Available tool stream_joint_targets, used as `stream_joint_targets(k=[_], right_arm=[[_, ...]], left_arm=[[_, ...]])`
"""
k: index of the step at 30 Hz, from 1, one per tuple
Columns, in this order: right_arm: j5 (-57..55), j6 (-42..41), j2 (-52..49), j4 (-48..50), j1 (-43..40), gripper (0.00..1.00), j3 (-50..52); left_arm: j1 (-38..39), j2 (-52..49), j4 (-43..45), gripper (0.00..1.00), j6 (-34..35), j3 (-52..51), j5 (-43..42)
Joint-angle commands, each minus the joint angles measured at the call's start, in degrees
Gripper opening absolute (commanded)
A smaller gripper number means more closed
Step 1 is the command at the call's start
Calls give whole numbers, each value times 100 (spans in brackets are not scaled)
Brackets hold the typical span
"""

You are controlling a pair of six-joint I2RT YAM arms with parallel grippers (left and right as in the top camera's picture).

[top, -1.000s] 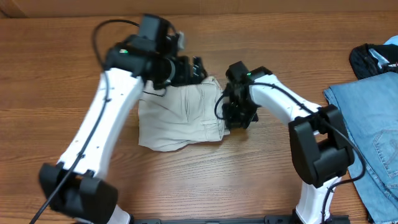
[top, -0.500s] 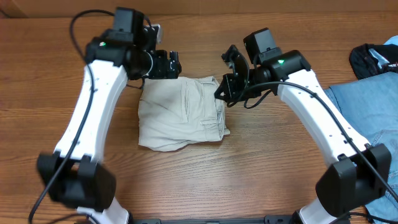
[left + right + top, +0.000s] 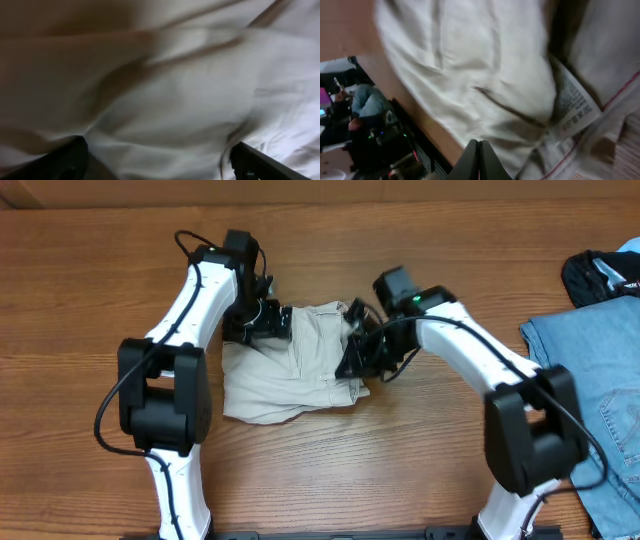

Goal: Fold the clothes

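Observation:
The pale beige shorts lie folded into a wrinkled block on the wooden table. My left gripper is at the shorts' far left corner. In the left wrist view its jaws are spread wide, with blurred beige cloth filling the space between them. My right gripper is at the shorts' right edge. In the right wrist view its fingers are pressed together over the cloth. A printed inner label shows beside them.
A pair of blue jeans lies at the right edge of the table. A dark garment lies at the far right corner.
Both arms have swung inward onto the shorts. The left gripper moved from beyond the far edge to the far left corner. The right gripper moved to the right edge.

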State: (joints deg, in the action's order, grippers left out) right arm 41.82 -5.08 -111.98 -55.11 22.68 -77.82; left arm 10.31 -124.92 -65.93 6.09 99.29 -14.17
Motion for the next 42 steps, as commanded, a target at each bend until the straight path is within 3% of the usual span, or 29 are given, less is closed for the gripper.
stream_joint_targets(k=[1, 5, 10, 14, 21, 27, 31, 33, 37, 42], right_arm=[[109, 44, -337, 9, 90, 4, 208], [-684, 37, -573, 39, 70, 4, 238], [-2769, -374, -595, 463, -2, 4, 238], [-3152, -356, -595, 883, -122, 4, 234], [-3657, -341, -592, 1259, -192, 4, 109], [-4052, -214, -522, 577, -192, 4, -629], [-4050, -216, -334, 107, -190, 4, -1165], [-4050, -219, -221, -111, -177, 4, -1405], [-4050, -221, 96, -490, -120, 4, -1742], [-4048, -221, 540, -723, -61, 5, -1908]], left_arm=[[20, -424, -442, 91, -55, -13, 299], [20, -654, -1215, 89, 44, -39, 319], [24, -643, -1637, 87, 105, -190, 264], [70, -496, -1775, 86, 179, -192, 59], [225, 463, -1370, 92, 181, -195, -24], [146, 1338, -946, 100, 125, -192, 83], [2, 1674, -332, 100, -763, -181, -116], [-118, 1683, 72, 100, -1176, -157, -295], [-420, 1410, 708, 100, -1172, -157, -542], [-568, 776, 909, 100, -1541, -157, -1088]])
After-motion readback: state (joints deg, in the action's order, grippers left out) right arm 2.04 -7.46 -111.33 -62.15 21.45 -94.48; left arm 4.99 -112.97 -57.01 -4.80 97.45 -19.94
